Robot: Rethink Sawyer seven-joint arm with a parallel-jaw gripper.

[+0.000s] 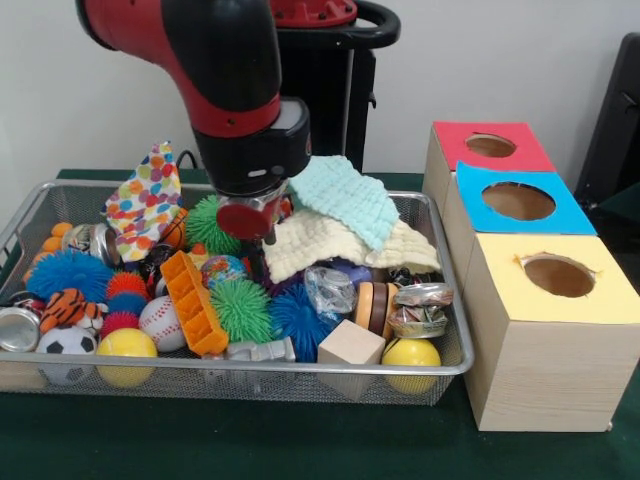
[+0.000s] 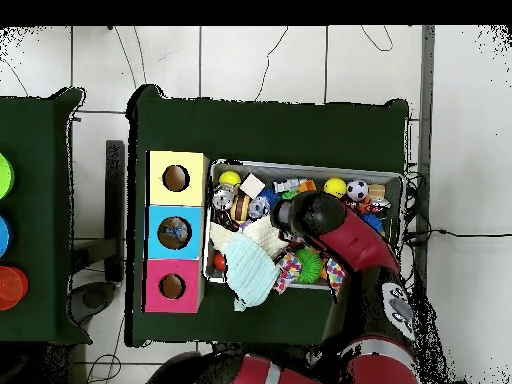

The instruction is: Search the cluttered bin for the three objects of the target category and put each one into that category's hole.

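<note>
Wire bin sits on green surface, lower left to centre of front view; packed full. Arm descends from upper left of frame; hand is down among the clutter at bin centre. Fingers hidden behind wrist housing and objects: cannot tell how far open, or whether anything is held.

Contents noted, front view:
- mint cloth and cream cloth, overlapping, draped over bin's upper right, just right of hand
- polka-dot cloth, upper left, standing up
- orange plastic block, tilted, centre-left
- green spiky ball and blue spiky ball, side by side, centre
- baseball, soccer ball, yellow ball, lower left
- wood cube, second yellow ball, lower right
- crushed can, right edge

Three boxes stand right of bin, in a row: red-top box, blue-top box, yellow-top box, each w/ round hole. Overhead view: blue box's hole shows something inside, not identifiable.
</note>
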